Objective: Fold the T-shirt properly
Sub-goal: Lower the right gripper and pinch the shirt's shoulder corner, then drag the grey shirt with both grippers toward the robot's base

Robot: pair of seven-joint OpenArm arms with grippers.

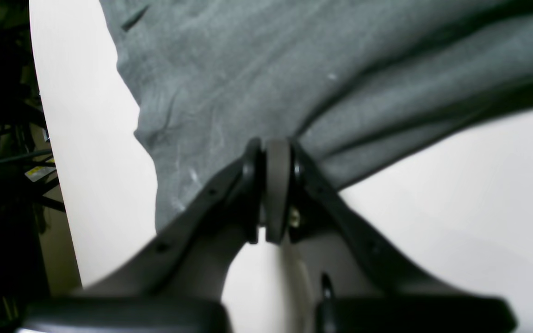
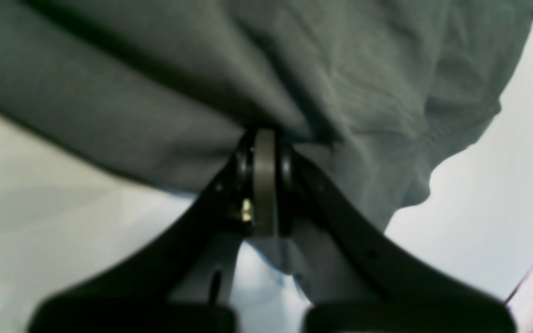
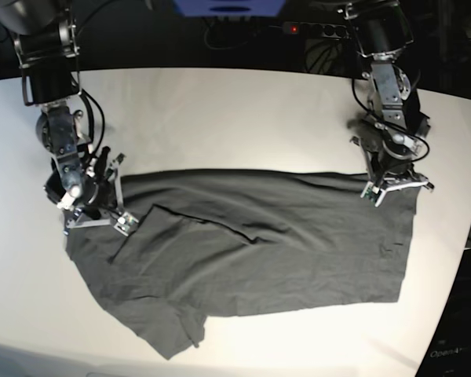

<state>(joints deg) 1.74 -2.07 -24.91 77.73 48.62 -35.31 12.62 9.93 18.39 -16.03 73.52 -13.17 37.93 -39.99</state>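
1. Nearest the base camera, the shirt's (image 3: pixel 251 251) sleeve hangs toward the counter's (image 3: pixel 220 110) front edge; the shirt lies spread across the middle.
2. Left gripper (image 1: pixel 271 152) is clamped on the shirt's far corner by the hem.
3. Right gripper (image 2: pixel 264 138) is pinched on the shirt's far edge at the shoulder end.
4. Cloth looks soft, light and limp; it should sag and wrinkle, so edges and corners seem the best holds.

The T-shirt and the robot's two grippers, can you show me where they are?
T-shirt (image 3: pixel 298 243): base view, the flat middle of the cloth.
left gripper (image 3: pixel 394 188): base view, tips pinching the shirt's edge.
right gripper (image 3: pixel 94 220): base view, tips pinching the opposite edge.
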